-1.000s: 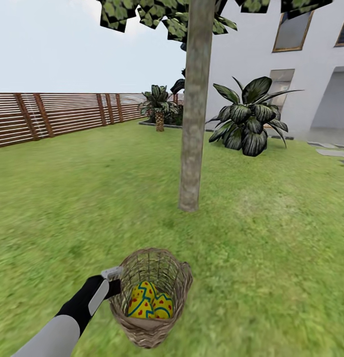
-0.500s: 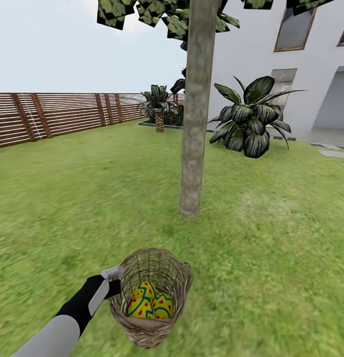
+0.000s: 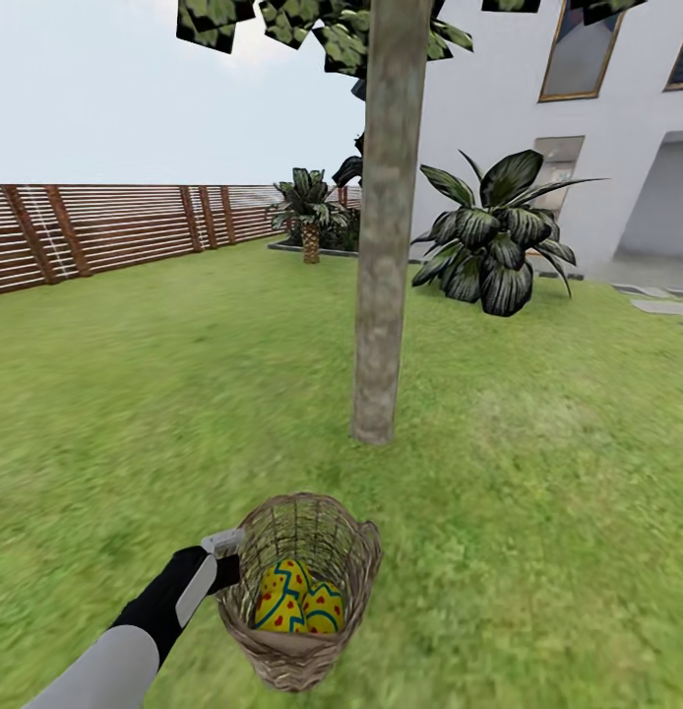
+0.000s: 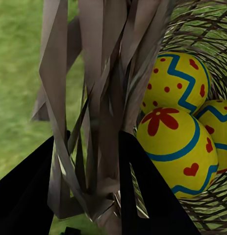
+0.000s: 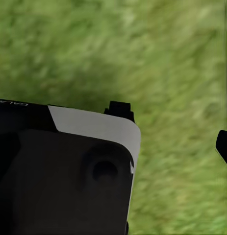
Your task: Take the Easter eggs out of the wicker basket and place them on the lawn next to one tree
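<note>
Lawn (image 3: 538, 473): spreads beyond and below your left fingers on every side, right up to the trunk.

Tree (image 3: 381, 246): stands ahead of your left fingers, a short way past the basket; probably your drop spot, which would explain why the basket is carried toward it.

Basket (image 3: 300, 591): held upright off the lawn, just right of your left fingers (image 3: 226, 561). In the left wrist view those fingers (image 4: 88, 186) pinch the rim weave between them, so the load travels whole.

Eggs (image 3: 294, 599): all three sit inside the basket, touching, beyond your fingers past the wall. None out yet.

Right fingers: open and empty; grass lies beneath.
</note>
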